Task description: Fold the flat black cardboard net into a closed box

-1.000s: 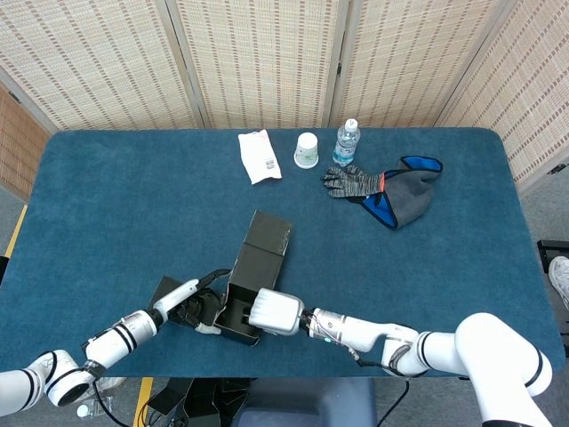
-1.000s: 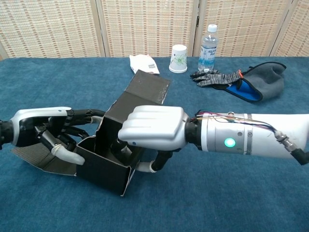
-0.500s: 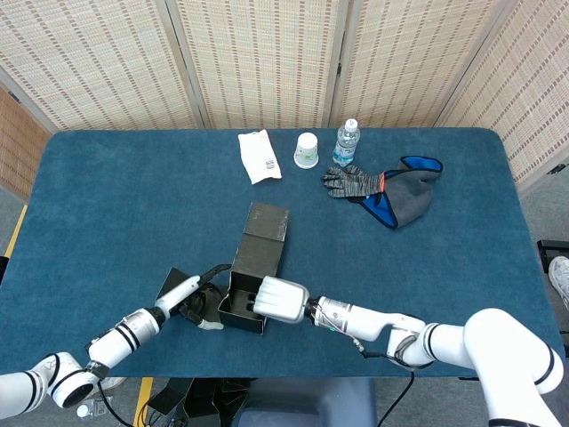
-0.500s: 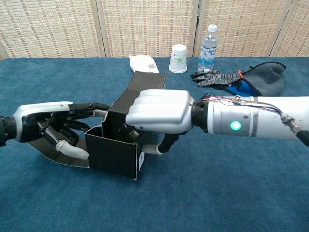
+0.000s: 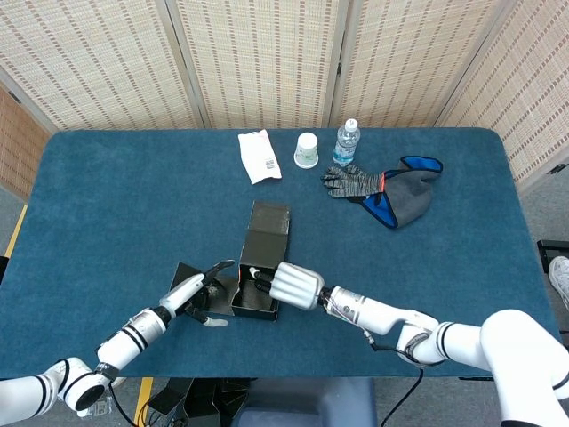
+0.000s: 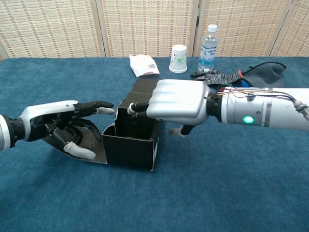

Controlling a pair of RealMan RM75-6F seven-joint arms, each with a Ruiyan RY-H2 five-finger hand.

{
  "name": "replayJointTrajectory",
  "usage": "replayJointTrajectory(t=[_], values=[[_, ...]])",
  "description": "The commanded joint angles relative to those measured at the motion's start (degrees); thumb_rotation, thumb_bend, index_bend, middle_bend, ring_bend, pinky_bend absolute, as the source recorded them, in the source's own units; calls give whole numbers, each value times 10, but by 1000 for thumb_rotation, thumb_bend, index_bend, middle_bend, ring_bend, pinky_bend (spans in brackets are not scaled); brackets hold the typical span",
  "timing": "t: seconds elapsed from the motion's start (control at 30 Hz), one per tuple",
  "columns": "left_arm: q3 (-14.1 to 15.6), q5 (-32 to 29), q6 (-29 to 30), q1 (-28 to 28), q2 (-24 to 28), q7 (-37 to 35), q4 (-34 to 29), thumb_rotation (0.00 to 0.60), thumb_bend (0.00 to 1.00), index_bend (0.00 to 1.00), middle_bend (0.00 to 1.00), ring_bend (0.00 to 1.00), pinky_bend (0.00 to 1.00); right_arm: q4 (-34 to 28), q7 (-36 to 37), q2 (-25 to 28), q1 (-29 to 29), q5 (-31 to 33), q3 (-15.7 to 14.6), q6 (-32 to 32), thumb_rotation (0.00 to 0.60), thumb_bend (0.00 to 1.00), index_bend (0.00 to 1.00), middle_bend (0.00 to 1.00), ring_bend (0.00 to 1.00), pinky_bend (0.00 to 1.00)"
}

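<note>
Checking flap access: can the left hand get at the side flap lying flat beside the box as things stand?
Probably yes. The left hand hovers open right over the side flap, nothing between them; the right hand grips the box wall, clear of that side.

No lettering is legible; the bottle (image 6: 208,42) label is too small to read

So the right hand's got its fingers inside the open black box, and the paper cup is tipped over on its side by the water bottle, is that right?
Not quite. The paper cup stands upside down beside the water bottle, as the chest view shows. The right hand does reach its fingers into the open black box.
</note>
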Motion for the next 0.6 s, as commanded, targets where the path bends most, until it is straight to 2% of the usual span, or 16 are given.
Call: replayJointTrajectory(t=[0.03,0.2,0.23,0.4,0.6], values=[[-9,-12,6,7,-2,22,-7,600,113,0,0,254,575,-26,-32,9,-27,30,14,7,600,184,43,36,592,918],[-15,-18,8,13,9,44,-25,600,113,0,0,34,435,-73,-23,25,-62,75,28,31,600,157,35,27,586,914],[-16,-18,9,14,11,48,-27,600,113,0,0,14,412,-86,-15,30,-70,87,31,35,600,152,35,27,586,914],[-19,-19,13,19,30,64,-49,600,113,0,0,0,367,-197,73,75,-121,187,48,38,600,126,35,58,586,914],[-25,-26,19,27,49,88,-68,600,113,0,0,0,339,-306,191,116,-174,286,49,28,600,51,33,94,586,910]])
